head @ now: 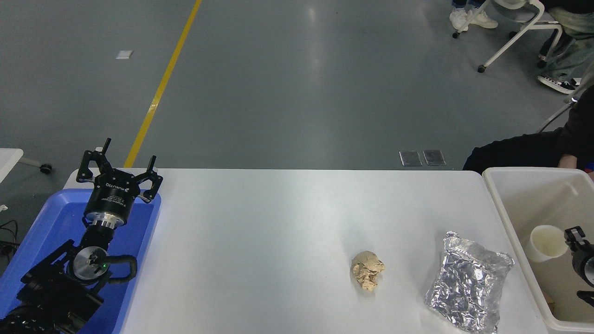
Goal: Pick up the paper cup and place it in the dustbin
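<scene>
Your dustbin (506,218) sits at the table's (278,222) right end, which makes it an easy reach for the right arm, and the paper cup (546,242) is already inside it, with the open mouth facing up. That gripper is mostly cut off by the frame edge, so I can't tell whether its jaws are spread, or even touching the cup. The left gripper (118,176) is parked over the blue tray (51,222) with its jaws spread and holding nothing, while the tan paper wad (367,270) and foil bag (468,288) lie untouched.
</scene>
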